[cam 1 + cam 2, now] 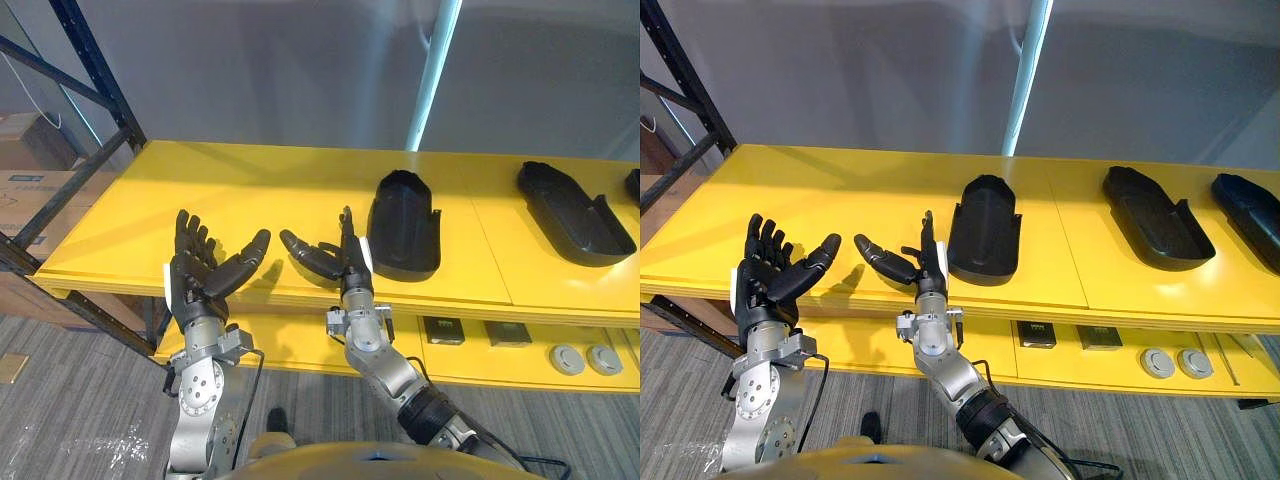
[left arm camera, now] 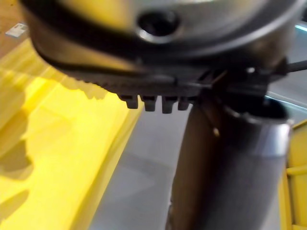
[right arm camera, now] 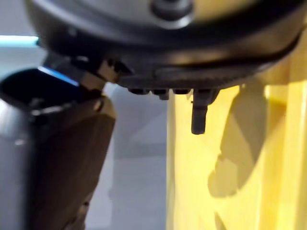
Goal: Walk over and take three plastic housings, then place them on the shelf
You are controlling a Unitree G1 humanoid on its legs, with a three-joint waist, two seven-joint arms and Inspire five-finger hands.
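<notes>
Risk: my right hand, spread and empty, hovers just beside the nearest housing. I judge a careless reach could shove it back across the shelf.
Left hand: spread, empty.
Top level holds three: second housing and third housing lie further right.
Lower level: small dark boxes, grey discs.

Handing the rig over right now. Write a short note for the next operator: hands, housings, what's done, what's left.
Hands: left hand open and empty, raised at the front edge of the yellow shelf; right hand open and empty beside it.
Housings: all three lie on that shelf's top: first housing just right of the right hand, second housing and third housing further right.
Done: placement looks complete.
Left: likely only lowering the arms and backing away.
</notes>
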